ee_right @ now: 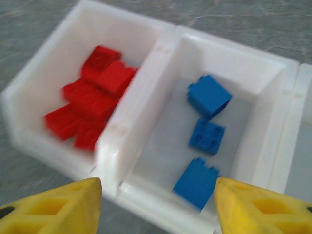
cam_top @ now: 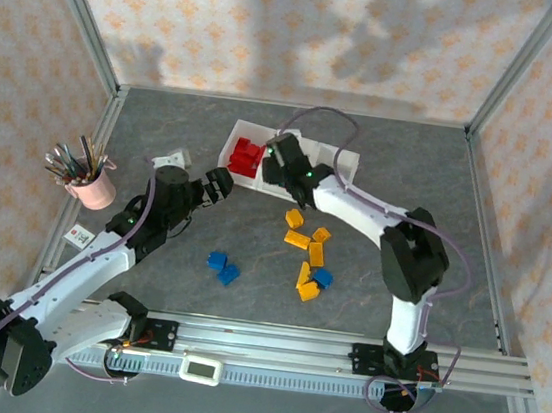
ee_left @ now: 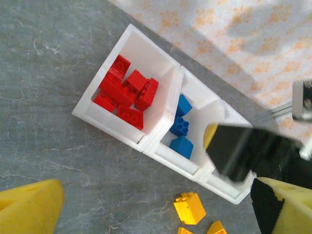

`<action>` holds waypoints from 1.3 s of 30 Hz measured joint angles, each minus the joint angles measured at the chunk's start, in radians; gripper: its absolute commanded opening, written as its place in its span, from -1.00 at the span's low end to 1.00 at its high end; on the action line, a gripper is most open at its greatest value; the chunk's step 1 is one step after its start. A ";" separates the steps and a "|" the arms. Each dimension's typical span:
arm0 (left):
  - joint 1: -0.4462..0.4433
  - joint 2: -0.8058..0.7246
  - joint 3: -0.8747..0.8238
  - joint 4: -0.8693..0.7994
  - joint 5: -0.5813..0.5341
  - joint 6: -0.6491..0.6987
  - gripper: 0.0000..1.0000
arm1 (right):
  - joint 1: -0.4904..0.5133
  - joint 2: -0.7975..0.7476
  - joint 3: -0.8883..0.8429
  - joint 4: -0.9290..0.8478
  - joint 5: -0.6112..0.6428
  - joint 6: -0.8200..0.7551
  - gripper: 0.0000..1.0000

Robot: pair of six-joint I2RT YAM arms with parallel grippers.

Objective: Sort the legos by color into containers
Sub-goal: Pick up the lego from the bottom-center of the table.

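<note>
The three joined white bins (cam_top: pixel 345 161) lie at the back of the table. Several red bricks (ee_right: pixel 92 95) fill the left bin (ee_right: pixel 44 78), and three blue bricks (ee_right: pixel 207 129) lie in the middle bin (ee_right: pixel 243 63). My right gripper (ee_right: pixel 157 195) hangs open and empty over the middle bin's near wall; in the top view the right gripper (cam_top: pixel 279 162) covers the bins' middle. My left gripper (cam_top: pixel 216 184) stands open and empty just left of the bins, above bare table (ee_left: pixel 158 195). Several yellow bricks (cam_top: pixel 306 246) and loose blue bricks (cam_top: pixel 221 265) lie on the table.
A pink cup of pens (cam_top: pixel 93 182) stands at the far left. A small white object (cam_top: pixel 171 158) lies behind the left arm. One blue brick (cam_top: pixel 322 276) sits among the yellow ones. The frame posts and patterned walls close in the table.
</note>
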 measured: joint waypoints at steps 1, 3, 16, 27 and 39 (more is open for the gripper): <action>0.000 -0.016 0.000 -0.010 0.000 0.000 0.98 | 0.027 -0.032 -0.035 0.006 -0.004 -0.004 0.32; 0.000 -0.050 0.000 -0.032 0.000 0.000 0.98 | 0.080 -0.079 -0.092 0.014 -0.014 -0.010 0.37; 0.005 -0.243 -0.060 -0.212 -0.027 -0.013 0.98 | 0.359 -0.157 -0.360 0.064 -0.032 0.014 0.53; 0.005 -0.332 -0.087 -0.314 -0.063 -0.050 0.98 | 0.498 -0.070 -0.372 0.131 -0.024 0.052 0.64; 0.005 -0.350 -0.101 -0.332 -0.081 -0.064 0.98 | 0.533 0.034 -0.371 0.135 0.048 0.074 0.54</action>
